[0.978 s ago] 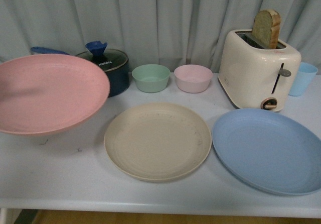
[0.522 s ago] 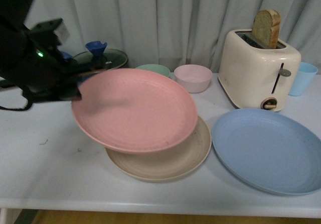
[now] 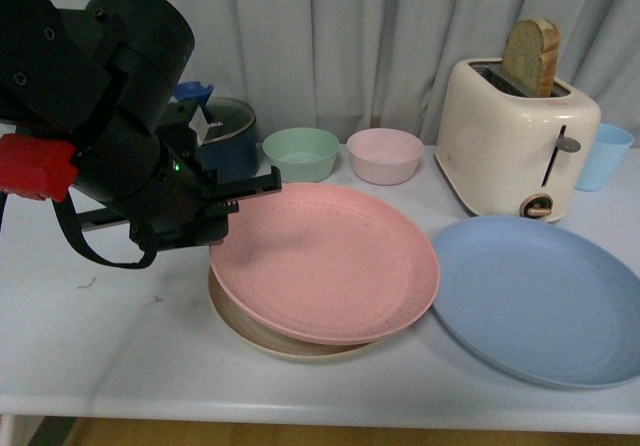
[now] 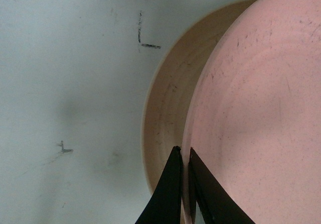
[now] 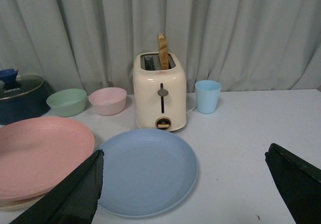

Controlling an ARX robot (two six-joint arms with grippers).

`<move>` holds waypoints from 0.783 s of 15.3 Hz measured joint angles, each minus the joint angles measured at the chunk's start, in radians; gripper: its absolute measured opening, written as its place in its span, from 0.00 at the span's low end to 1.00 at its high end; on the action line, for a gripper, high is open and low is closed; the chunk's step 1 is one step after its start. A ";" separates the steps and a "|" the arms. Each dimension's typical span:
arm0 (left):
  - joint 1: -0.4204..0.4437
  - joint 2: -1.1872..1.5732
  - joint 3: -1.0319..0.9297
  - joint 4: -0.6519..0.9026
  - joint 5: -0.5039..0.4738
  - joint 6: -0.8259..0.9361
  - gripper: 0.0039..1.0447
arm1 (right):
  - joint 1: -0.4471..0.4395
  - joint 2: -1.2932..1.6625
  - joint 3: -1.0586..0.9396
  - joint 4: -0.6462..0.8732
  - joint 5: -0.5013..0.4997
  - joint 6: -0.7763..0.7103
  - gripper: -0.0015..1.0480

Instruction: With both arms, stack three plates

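left gripper (image 4: pixel 183 154) pinched on pink plate (image 3: pixel 325 261) left rim | pink over beige plate (image 3: pixel 262 334), offset toward blue plate (image 3: pixel 540 301) | right gripper (image 5: pixel 184 156) wide, empty | blue on table (image 3: pixel 120 351) right of the 2, right arm nearer

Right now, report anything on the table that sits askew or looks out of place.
The pink plate, pinched at its rim by the left hand, sits off-centre over the beige plate, offset toward the blue plate. Nothing looks spilled or broken.
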State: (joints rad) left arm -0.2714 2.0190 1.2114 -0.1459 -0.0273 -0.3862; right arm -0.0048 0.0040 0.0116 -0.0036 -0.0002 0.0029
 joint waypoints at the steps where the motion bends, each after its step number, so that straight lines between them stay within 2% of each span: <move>1: 0.003 0.008 0.002 0.006 0.000 0.005 0.02 | 0.000 0.000 0.000 0.000 0.000 0.000 0.94; 2: 0.014 0.014 0.003 0.019 0.004 0.021 0.02 | 0.000 0.000 0.000 0.000 0.000 0.000 0.94; 6: 0.035 -0.006 -0.062 0.132 0.047 0.051 0.47 | 0.000 0.000 0.000 0.000 0.000 0.000 0.94; 7: 0.030 -0.039 -0.103 0.187 0.045 0.057 0.54 | 0.000 0.000 0.000 0.000 0.000 0.000 0.94; 9: 0.010 -0.151 -0.217 0.360 0.004 0.108 0.68 | 0.000 0.000 0.000 0.000 0.000 0.000 0.94; 10: -0.020 -0.257 -0.304 0.505 -0.066 0.171 0.76 | 0.000 0.000 0.000 0.000 0.000 0.000 0.94; 11: -0.048 -0.347 -0.371 0.634 -0.123 0.237 0.80 | 0.000 0.000 0.000 0.000 0.000 0.000 0.94; 12: -0.066 -0.436 -0.449 0.833 -0.201 0.291 0.73 | 0.000 0.000 0.000 0.000 0.000 0.000 0.94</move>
State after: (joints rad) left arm -0.3370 1.5829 0.7628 0.6868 -0.2287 -0.0956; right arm -0.0048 0.0040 0.0116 -0.0040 -0.0002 0.0029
